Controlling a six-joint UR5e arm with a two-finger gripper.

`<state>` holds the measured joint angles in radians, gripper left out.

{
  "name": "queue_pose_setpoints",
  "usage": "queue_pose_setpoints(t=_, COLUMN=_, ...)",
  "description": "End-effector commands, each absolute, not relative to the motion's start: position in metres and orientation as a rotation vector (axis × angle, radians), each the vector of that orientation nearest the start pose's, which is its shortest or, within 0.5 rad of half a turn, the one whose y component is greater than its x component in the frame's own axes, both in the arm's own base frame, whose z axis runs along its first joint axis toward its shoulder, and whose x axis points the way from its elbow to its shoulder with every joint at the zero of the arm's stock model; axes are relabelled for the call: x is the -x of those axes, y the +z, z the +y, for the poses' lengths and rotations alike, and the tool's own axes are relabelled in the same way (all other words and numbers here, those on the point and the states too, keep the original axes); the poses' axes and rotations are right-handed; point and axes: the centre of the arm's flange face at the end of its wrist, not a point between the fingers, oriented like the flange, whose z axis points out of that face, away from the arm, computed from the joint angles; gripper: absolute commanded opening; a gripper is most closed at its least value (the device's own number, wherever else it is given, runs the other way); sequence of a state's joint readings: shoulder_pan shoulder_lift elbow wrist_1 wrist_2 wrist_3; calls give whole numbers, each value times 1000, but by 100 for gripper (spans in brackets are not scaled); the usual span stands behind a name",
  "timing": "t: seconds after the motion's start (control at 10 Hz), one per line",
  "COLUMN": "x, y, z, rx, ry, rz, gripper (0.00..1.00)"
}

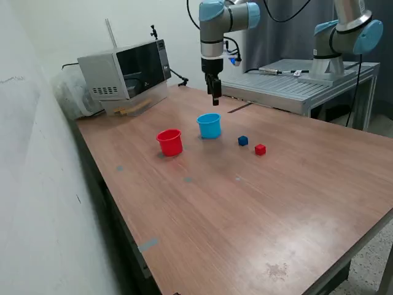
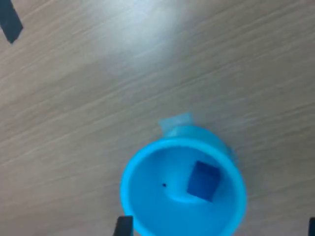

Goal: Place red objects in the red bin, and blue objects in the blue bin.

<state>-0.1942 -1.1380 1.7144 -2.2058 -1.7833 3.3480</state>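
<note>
The light blue bin (image 1: 209, 125) stands upright on the wooden table, and in the wrist view the blue bin (image 2: 147, 169) holds one dark blue cube (image 2: 203, 181) on its floor. To the exterior view's left of it stands the red bin (image 1: 170, 142). A second blue cube (image 1: 243, 141) and a red cube (image 1: 260, 149) lie on the table to the exterior view's right of the blue bin. My gripper (image 1: 215, 98) hangs above the blue bin, clear of its rim. In the wrist view the gripper (image 2: 218, 228) is open, with only the fingertips (image 2: 123, 226) showing and nothing held.
A microwave (image 1: 126, 70) sits at the table's back corner on the exterior view's left. A second robot arm (image 1: 344, 31) stands on a grey metal bench (image 1: 295, 83) behind the table. A dark tape mark (image 2: 10, 22) lies on the wood.
</note>
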Motion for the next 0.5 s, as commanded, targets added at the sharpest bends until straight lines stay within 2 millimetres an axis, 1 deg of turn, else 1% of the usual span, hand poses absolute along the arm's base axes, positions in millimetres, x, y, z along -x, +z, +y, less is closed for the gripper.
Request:
queue_pose_setpoints(t=0.0, x=605, y=281, z=-73, rx=1835, ry=332, rz=2445, gripper=100)
queue_pose_setpoints(t=0.1, x=593, y=275, z=-103, rx=1892, ry=315, rz=2391, gripper=100)
queue_pose_setpoints(t=0.2, x=575, y=262, z=-145, rx=1971, ry=289, rz=2308, gripper=100)
queue_pose_setpoints(t=0.3, x=564, y=246, z=-157, rx=1987, ry=261, rz=2268, gripper=100)
queue_pose_setpoints(t=0.4, x=558, y=233, z=-158, rx=1980, ry=239, rz=2255, gripper=100)
